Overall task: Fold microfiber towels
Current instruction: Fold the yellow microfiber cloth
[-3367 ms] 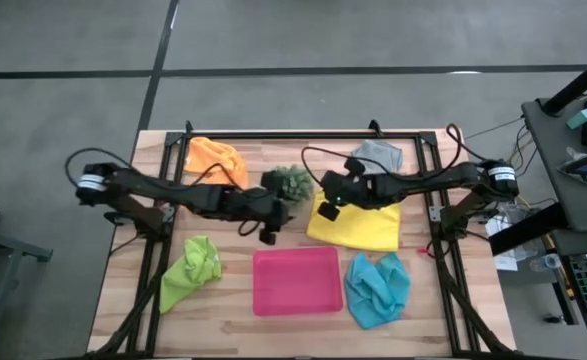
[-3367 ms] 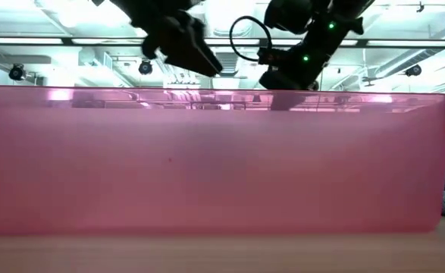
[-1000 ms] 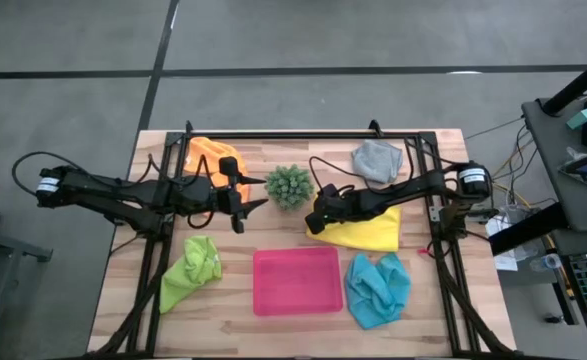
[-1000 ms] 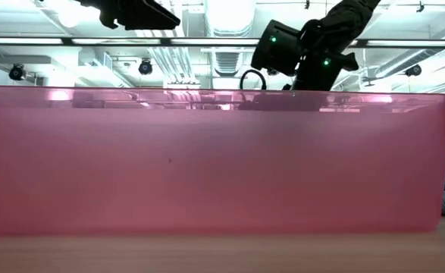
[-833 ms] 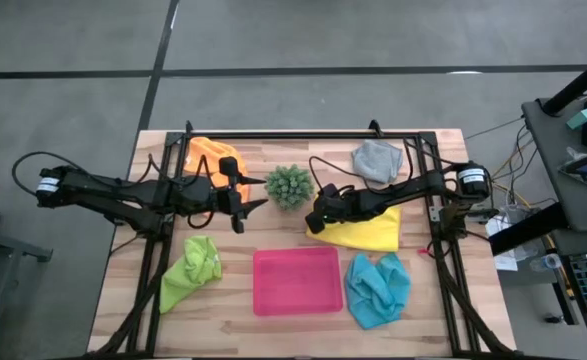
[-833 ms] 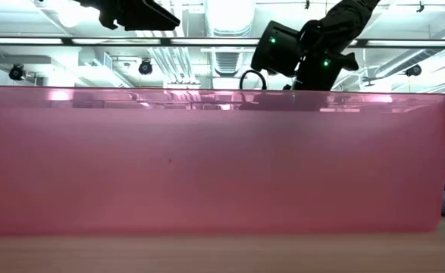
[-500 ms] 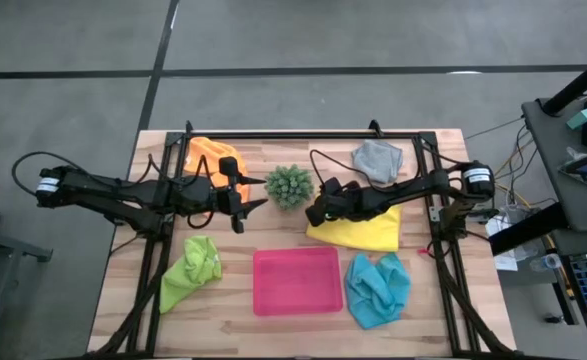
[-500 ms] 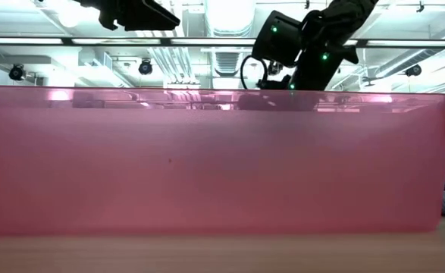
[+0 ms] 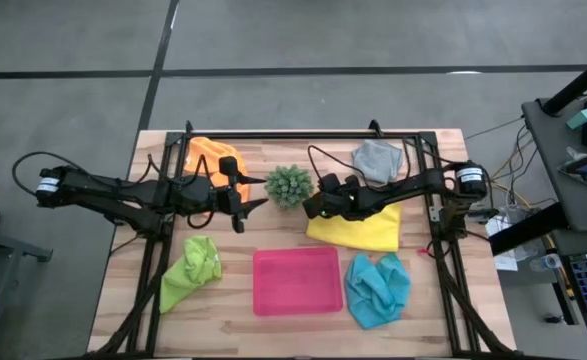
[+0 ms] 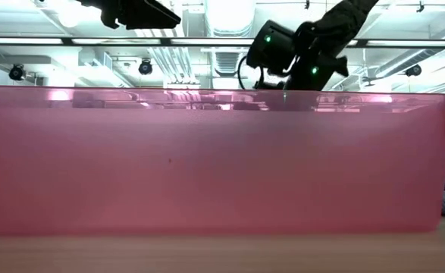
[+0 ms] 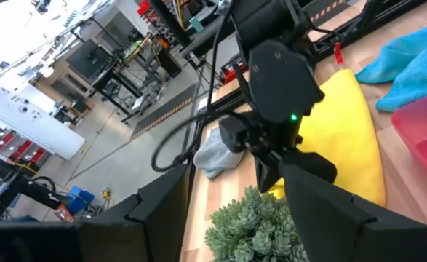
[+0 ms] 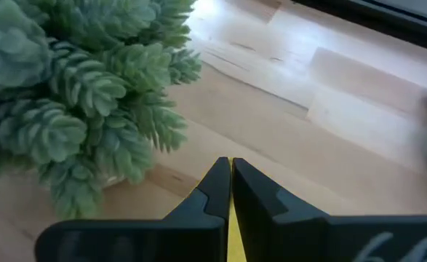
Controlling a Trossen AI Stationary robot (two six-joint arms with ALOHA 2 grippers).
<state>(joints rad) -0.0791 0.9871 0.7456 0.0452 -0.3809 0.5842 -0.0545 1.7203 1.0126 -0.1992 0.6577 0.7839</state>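
Observation:
The yellow towel lies spread on the table right of the centre. My right gripper is at the towel's left far corner, beside the spiky green plant, and is shut on the towel. My left gripper hangs open above the table left of the plant and holds nothing. The orange towel, the grey towel, the lime green towel and the light blue towel lie crumpled around them. My right gripper pinches the yellow towel between its two fingers; in the right wrist view only a thin yellow strip shows between them. It holds the towel's left far corner. The fingers slant down from the table's right side. The rest of the towel lies on the table.
The pink tray sits at the near middle, and its wall fills the low view. The plant stands close to my right fingertips. A black frame runs around the work area.
My right hand has turned at the yellow towel's corner, its tip swinging a little toward the plant and the table's far edge. The towel stays on the table. My left arm has risen and moved toward the table's left.

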